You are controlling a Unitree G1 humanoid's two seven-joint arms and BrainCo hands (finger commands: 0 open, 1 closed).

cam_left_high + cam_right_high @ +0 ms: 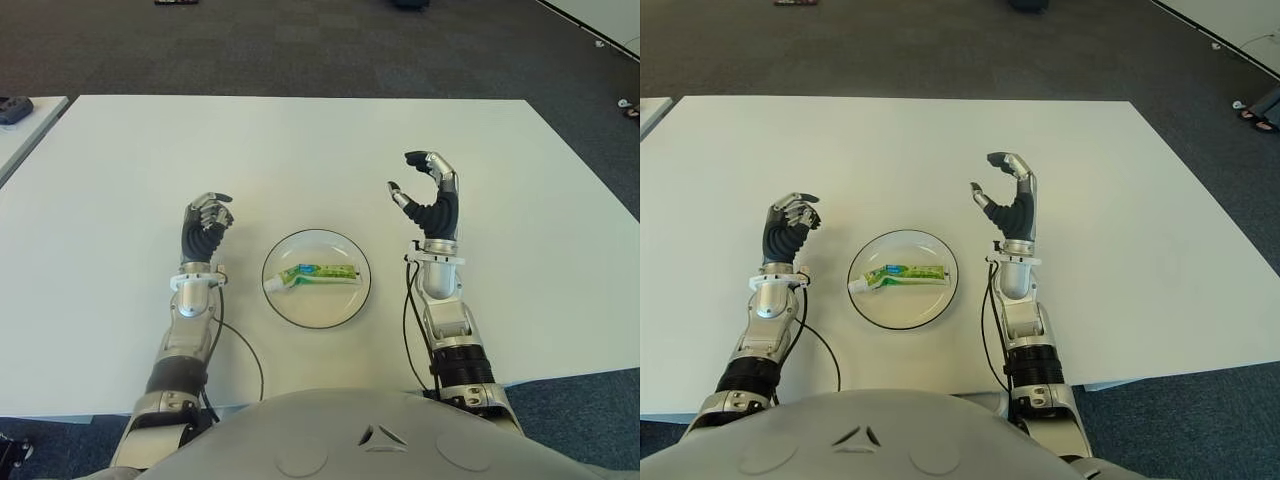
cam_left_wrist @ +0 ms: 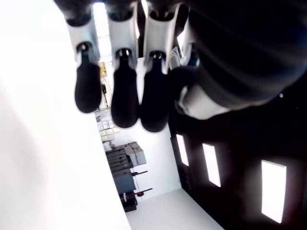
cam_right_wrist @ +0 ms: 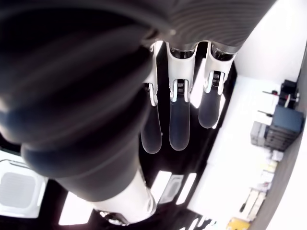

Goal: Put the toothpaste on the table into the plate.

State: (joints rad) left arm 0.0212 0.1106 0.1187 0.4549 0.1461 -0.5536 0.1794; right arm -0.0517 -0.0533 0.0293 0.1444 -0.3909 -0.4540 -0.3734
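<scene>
No legible txt; toothpaste tube print too small to read.

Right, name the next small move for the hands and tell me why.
Probably just lower the right hand to the table and stop: the toothpaste already lies inside the plate, and the right hand is open and holds nothing. The left hand, left of the plate, is curled and holds nothing too.
</scene>
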